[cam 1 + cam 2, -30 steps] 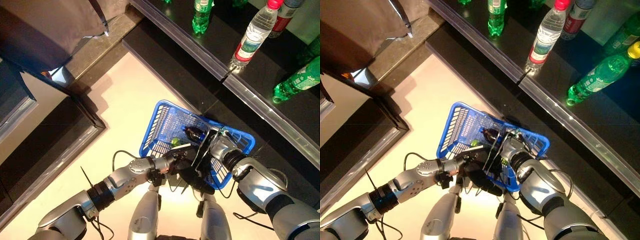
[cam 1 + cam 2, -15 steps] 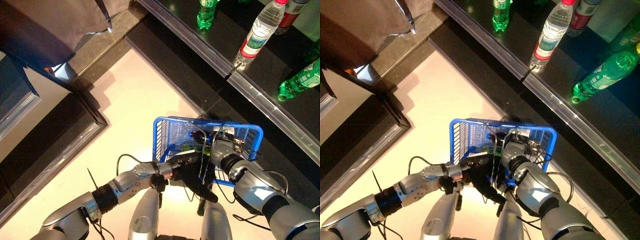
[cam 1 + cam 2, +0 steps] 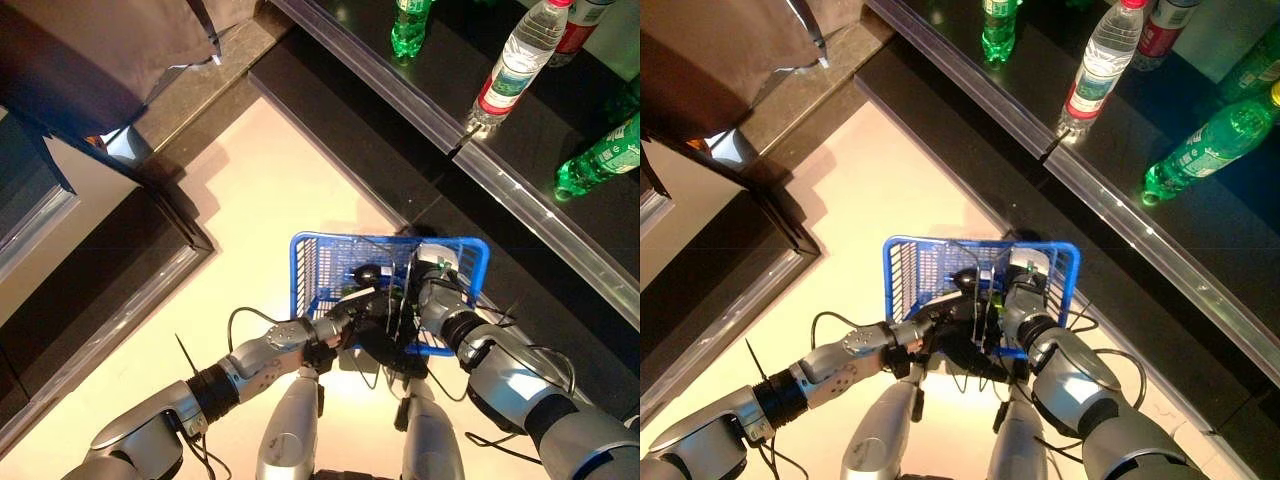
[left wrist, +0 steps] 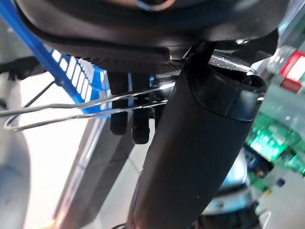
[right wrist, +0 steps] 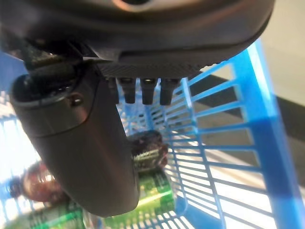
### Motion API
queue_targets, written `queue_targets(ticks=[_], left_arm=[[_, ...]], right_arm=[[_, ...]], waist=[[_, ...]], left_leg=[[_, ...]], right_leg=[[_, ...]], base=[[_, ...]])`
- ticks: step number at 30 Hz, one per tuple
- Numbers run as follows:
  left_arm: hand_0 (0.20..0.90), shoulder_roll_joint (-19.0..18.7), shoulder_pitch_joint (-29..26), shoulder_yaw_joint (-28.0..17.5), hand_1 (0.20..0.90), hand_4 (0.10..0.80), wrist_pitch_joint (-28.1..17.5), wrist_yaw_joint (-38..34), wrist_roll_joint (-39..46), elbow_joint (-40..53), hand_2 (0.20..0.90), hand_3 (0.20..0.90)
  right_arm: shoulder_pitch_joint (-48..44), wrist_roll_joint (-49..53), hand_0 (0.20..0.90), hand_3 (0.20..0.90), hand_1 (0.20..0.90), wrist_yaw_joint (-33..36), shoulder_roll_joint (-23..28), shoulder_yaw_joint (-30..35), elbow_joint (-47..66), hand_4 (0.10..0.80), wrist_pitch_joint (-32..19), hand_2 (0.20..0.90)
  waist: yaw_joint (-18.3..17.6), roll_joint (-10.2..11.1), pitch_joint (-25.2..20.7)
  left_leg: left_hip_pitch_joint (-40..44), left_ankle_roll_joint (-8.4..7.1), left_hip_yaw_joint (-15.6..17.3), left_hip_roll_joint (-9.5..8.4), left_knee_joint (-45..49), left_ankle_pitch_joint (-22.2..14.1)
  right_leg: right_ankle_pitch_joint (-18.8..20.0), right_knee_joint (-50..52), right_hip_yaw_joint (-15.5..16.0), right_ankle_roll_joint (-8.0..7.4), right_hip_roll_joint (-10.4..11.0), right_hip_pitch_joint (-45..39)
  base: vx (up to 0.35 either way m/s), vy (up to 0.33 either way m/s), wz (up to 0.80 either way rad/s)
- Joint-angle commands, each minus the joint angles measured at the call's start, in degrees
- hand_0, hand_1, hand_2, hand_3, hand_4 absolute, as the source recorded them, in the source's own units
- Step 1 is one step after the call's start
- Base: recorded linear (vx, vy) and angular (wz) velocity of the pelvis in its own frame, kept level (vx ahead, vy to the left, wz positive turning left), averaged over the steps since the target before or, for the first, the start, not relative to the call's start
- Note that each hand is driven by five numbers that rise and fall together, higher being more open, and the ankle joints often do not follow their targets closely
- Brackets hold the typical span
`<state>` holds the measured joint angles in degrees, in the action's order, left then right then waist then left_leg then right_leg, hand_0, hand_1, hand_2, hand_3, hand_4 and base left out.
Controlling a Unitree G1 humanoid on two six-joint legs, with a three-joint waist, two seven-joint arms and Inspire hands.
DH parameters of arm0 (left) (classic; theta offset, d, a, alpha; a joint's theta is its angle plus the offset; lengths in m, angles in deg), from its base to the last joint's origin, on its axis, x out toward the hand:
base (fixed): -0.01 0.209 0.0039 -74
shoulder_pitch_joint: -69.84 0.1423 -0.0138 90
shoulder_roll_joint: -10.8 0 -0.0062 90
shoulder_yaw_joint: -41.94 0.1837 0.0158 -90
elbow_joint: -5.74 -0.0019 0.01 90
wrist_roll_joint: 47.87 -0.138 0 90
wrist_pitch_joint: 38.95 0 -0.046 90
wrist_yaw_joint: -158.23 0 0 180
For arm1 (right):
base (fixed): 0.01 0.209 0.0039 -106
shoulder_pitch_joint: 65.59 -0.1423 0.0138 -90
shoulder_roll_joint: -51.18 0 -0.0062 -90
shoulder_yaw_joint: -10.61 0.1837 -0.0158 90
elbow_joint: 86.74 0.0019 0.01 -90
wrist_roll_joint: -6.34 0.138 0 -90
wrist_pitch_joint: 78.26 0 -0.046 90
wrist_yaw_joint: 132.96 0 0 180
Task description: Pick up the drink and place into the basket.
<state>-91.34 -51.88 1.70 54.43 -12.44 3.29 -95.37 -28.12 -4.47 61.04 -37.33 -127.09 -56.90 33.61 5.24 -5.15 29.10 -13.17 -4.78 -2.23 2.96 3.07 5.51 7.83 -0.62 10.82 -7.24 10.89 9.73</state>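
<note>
A blue plastic basket [image 3: 390,240] hangs in front of me above the pale floor. My left hand [image 3: 372,328] is above its near rim, with the thin wire handle [image 4: 71,112] running between its thumb and curled fingers [image 4: 125,107]. Over the basket's right part is my right hand [image 3: 432,288]; its fingers [image 5: 142,90] point into the basket with nothing in them. Inside lie a dark bottle [image 5: 148,149], a green bottle [image 5: 155,191] and a brownish bottle [image 5: 33,183]. The head views show the dark bottle [image 3: 366,273] on the basket floor.
A dark shelf with a metal front edge [image 3: 500,190] runs across the upper right. On it are a clear water bottle with a red cap [image 3: 508,65], a green bottle standing up [image 3: 600,155] and another green bottle [image 3: 410,25]. A dark counter corner [image 3: 180,215] stands at the left.
The basket has swung to the left and turned square to me. Both hands moved with it, the left still on the wire handle and the right still over the inside.
</note>
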Motion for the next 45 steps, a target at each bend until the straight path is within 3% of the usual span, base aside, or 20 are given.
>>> queue_targets(ticks=[1, 4, 8, 11, 15, 19, 21, 23, 24, 32, 38, 41, 42, 43, 45], left_arm=[[0.300, 4.9, -0.1, -7.3, 0.300, 0.100, -13.0, 3.5, 2.3, 22.3, 0.300, 0.200], [0.300, 2.5, 7.1, -14.2, 0.300, 0.100, -12.7, 1.5, 0.6, 25.5, 0.300, 0.200], [0.300, 1.4, 15.6, -21.8, 0.300, 0.100, -13.1, -0.3, -1.9, 27.3, 0.300, 0.200], [0.300, 1.4, 21.9, -28.2, 0.300, 0.100, -13.9, -1.7, -1.9, 27.1, 0.300, 0.200], [0.300, 2.8, 26.3, -31.9, 0.300, 0.100, -14.4, -2.4, -2.7, 26.5, 0.300, 0.200], [0.300, 4.6, 31.0, -35.9, 0.300, 0.100, -15.9, -5.4, -5.3, 25.1, 0.300, 0.200], [0.300, 5.3, 32.5, -36.8, 0.300, 0.100, -15.8, -5.8, -4.7, 24.6, 0.300, 0.200], [0.300, 6.8, 36.0, -38.9, 0.300, 0.100, -16.3, -7.1, -4.8, 23.2, 0.300, 0.200], [0.300, 7.1, 36.8, -39.2, 0.300, 0.100, -16.5, -8.0, -4.7, 22.9, 0.300, 0.200], [0.300, 7.9, 41.5, -40.3, 0.300, 0.100, -15.7, -11.9, -4.1, 20.0, 0.300, 0.200], [0.300, 8.1, 43.1, -40.5, 0.300, 0.100, -15.4, -12.8, -1.3, 17.4, 0.300, 0.200], [0.300, 8.4, 43.8, -40.8, 0.300, 0.100, -16.4, -13.2, 0.5, 17.3, 0.300, 0.200], [0.300, 8.9, 44.8, -40.9, 0.300, 0.100, -17.6, -13.1, 1.9, 17.3, 0.300, 0.200], [0.300, 9.0, 44.9, -41.1, 0.300, 0.100, -17.6, -13.2, 2.7, 17.4, 0.300, 0.200], [0.300, 9.4, 45.4, -41.2, 0.300, 0.100, -17.6, -13.1, 4.1, 16.7, 0.300, 0.200]], right_arm=[[-5.9, 0.4, 0.900, 0.900, 0.900, 4.4, 5.0, -0.2, 11.2, 0.800, 0.4, 0.900], [1.9, 0.7, 0.900, 0.900, 0.900, 2.1, 10.4, 2.5, 27.8, 0.800, 2.3, 0.900], [14.3, -1.3, 0.900, 0.900, 0.900, 1.5, 14.0, 10.2, 42.8, 0.800, 0.8, 0.900], [25.3, -0.5, 0.900, 0.900, 0.900, 0.6, 16.7, 17.3, 53.8, 0.800, -6.9, 0.900], [34.1, 4.2, 0.900, 0.900, 0.900, -0.9, 16.5, 22.7, 60.8, 0.800, -15.0, 0.900], [44.2, 15.8, 0.900, 0.900, 0.900, -2.8, 13.1, 29.9, 65.6, 0.800, -27.2, 0.900], [47.0, 18.8, 0.900, 0.900, 0.900, -4.4, 11.4, 31.6, 66.6, 0.800, -30.4, 0.900], [52.4, 22.3, 0.900, 0.900, 0.900, -6.4, 7.6, 34.3, 68.1, 0.800, -38.0, 0.900], [53.4, 22.9, 0.900, 0.900, 0.900, -6.8, 6.9, 34.7, 68.1, 0.800, -39.2, 0.900], [57.1, 25.0, 0.900, 0.900, 0.900, -9.9, 6.2, 35.5, 68.4, 0.800, -40.3, 0.900], [57.7, 26.5, 0.900, 0.900, 0.900, -11.2, 7.1, 34.8, 68.9, 0.800, -39.4, 0.900], [57.8, 26.7, 0.900, 0.900, 0.900, -12.5, 7.7, 34.5, 68.8, 0.800, -39.2, 0.900], [58.1, 27.2, 0.900, 0.900, 0.900, -12.7, 8.5, 34.3, 68.9, 0.800, -39.0, 0.900], [58.0, 27.4, 0.900, 0.900, 0.900, -12.6, 8.8, 34.2, 68.9, 0.800, -39.1, 0.900], [57.7, 27.1, 0.900, 0.900, 0.900, -12.3, 9.0, 33.7, 68.1, 0.800, -39.7, 0.900]], waist=[[0.5, 2.3, -3.8], [-0.2, 3.1, -4.5], [-1.3, 4.1, -5.5], [-2.3, 4.9, -6.9], [-2.8, 5.4, -8.4], [-3.7, 5.7, -10.8], [-4.0, 5.8, -11.5], [-4.8, 5.8, -12.9], [-4.9, 5.7, -13.3], [-4.5, 5.8, -16.1], [-4.3, 6.4, -17.2], [-4.4, 7.2, -16.8], [-4.2, 8.1, -15.2], [-4.2, 8.4, -14.8], [-3.7, 8.0, -13.8]], left_leg=[[0.9, 4.15, 2.6, -3.01, 1.1, -2.9], [2.0, 3.89, 2.8, -2.57, 0.5, -3.0], [3.4, 3.86, 3.0, -2.03, 0.0, -3.2], [4.7, 3.96, 3.2, -1.65, -0.4, -3.3], [6.2, 3.97, 3.4, -1.30, -0.7, -3.5], [8.3, 4.09, 3.9, -0.90, -1.2, -3.7], [8.7, 4.12, 4.1, -0.81, -1.3, -3.8], [9.6, 4.21, 4.6, -0.63, -1.4, -4.1], [9.9, 4.19, 4.7, -0.54, -1.5, -4.2], [12.1, 3.74, 4.6, 0.23, -3.1, -3.6], [12.6, 3.09, 4.2, 1.47, -0.9, -3.7], [11.4, 2.93, 5.3, 2.07, 4.7, -5.0], [7.3, 2.71, 5.9, 3.30, 15.7, -2.6], [5.0, 2.89, 6.0, 3.46, 19.9, -1.7], [2.6, 3.03, 5.6, 3.36, 21.3, -0.7]], right_leg=[[-2.4, 4.6, 0.0, 3.49, -1.2, 1.4], [-2.8, 4.3, -0.3, 3.57, -1.7, 0.5], [-3.5, 3.9, -0.7, 3.64, -2.3, -0.8], [-4.0, 3.8, -1.3, 3.69, -3.0, -2.1], [-4.3, 3.6, -1.5, 3.69, -3.4, -3.6], [-4.7, 3.4, -1.9, 3.63, -3.8, -5.4], [-4.8, 3.3, -2.0, 3.63, -3.9, -5.8], [-5.0, 3.3, -2.4, 3.63, -4.1, -6.4], [-5.1, 3.3, -2.5, 3.65, -4.2, -6.6], [-5.7, 2.8, -2.1, 3.82, -4.7, -9.1], [-7.4, 4.1, -1.6, 5.08, -5.6, -10.5], [-7.7, 5.0, -1.2, 6.02, -5.5, -10.6], [-8.2, 6.5, -1.1, 7.34, -5.6, -11.2], [-8.5, 7.2, -1.0, 7.91, -5.7, -11.3], [-9.6, 8.7, -1.6, 8.24, -6.4, -11.9]], base=[[0.000, 0.000, 0.00], [0.000, 0.000, 0.00], [0.028, -0.020, -0.04], [0.057, -0.037, -0.06], [0.072, -0.039, -0.04], [0.095, -0.029, -0.06], [0.054, -0.013, -0.06], [0.080, -0.015, -0.07], [0.074, -0.009, -0.10], [0.035, -0.043, -0.02], [0.028, -0.092, 0.00], [0.048, -0.075, -0.01], [0.065, -0.102, -0.02], [0.106, -0.111, -0.08], [0.167, 0.020, 0.26]])
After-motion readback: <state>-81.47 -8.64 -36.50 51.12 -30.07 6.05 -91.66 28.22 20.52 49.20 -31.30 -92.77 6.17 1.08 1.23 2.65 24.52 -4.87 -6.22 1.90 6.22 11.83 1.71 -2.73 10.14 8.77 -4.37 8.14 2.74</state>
